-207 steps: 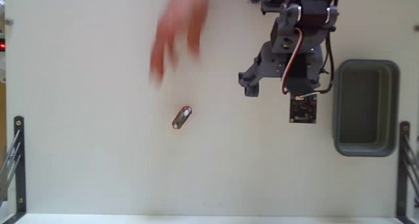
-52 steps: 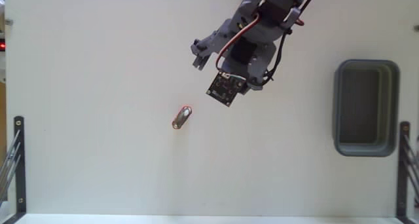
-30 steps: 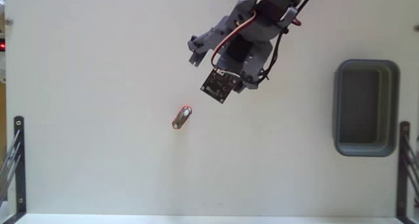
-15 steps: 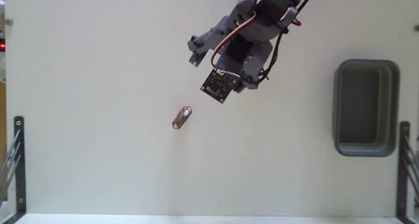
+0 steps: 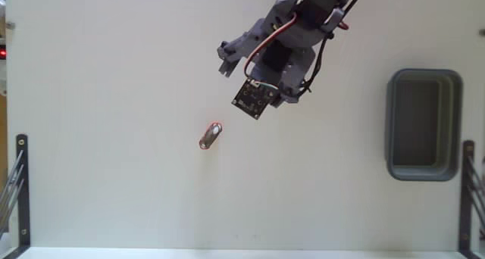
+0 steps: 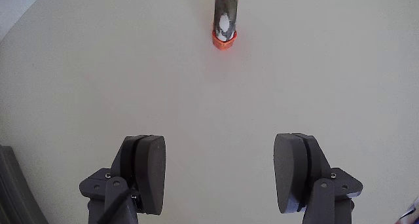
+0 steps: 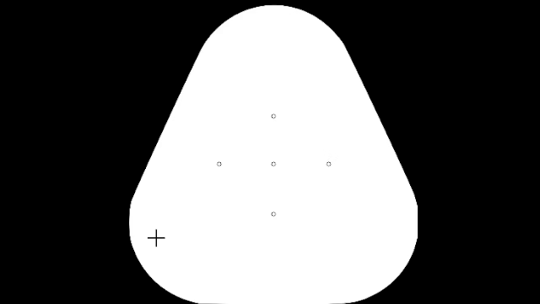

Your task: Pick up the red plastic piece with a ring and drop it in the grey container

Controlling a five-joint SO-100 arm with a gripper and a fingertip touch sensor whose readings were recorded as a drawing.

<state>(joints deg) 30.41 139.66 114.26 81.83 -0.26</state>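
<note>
Red plastic piece with a ring (image 5: 211, 135) flat, long axis diagonal in fixed view; hand (image 6: 219, 175) spread apart.

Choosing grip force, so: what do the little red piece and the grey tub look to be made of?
The red piece looks like hard moulded plastic: saturated orange-red base, and a glossy grey body with a bright white patch, possibly metal. The grey container looks like matte moulded plastic: even colour, thick rounded rim, no glare. The open gripper has dull grey, apparently plastic, fingers.

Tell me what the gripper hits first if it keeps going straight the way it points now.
Probably the bare table, short of the red plastic piece: in the wrist view the piece lies ahead of the open gripper, roughly centred between the fingers, with bare table between. Height above the table is unclear.
</note>
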